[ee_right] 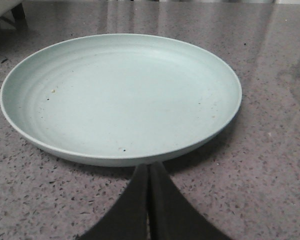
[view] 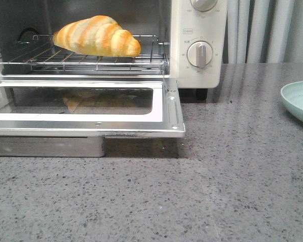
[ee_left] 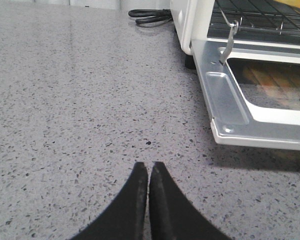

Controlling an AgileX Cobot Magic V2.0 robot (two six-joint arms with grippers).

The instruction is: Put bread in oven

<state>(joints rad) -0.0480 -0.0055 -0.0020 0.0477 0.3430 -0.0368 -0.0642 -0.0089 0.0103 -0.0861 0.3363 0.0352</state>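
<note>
The golden-orange striped bread (view: pixel 97 36) lies on the wire rack (view: pixel 81 56) inside the cream-white oven (view: pixel 197 30), whose glass door (view: pixel 86 108) hangs down flat and open. Neither gripper shows in the front view. My left gripper (ee_left: pixel 149 166) is shut with nothing in it, low over the countertop, off the outer corner of the open oven door (ee_left: pixel 250 105). My right gripper (ee_right: pixel 149 165) is shut and holds nothing, its tips just at the near rim of a pale green plate (ee_right: pixel 120 97).
The pale green plate (view: pixel 299 101) sits at the right edge of the grey speckled countertop (view: pixel 192 191). A black power cable (ee_left: pixel 150 16) lies coiled beside the oven. A metal tray (view: pixel 45 146) sits under the open door.
</note>
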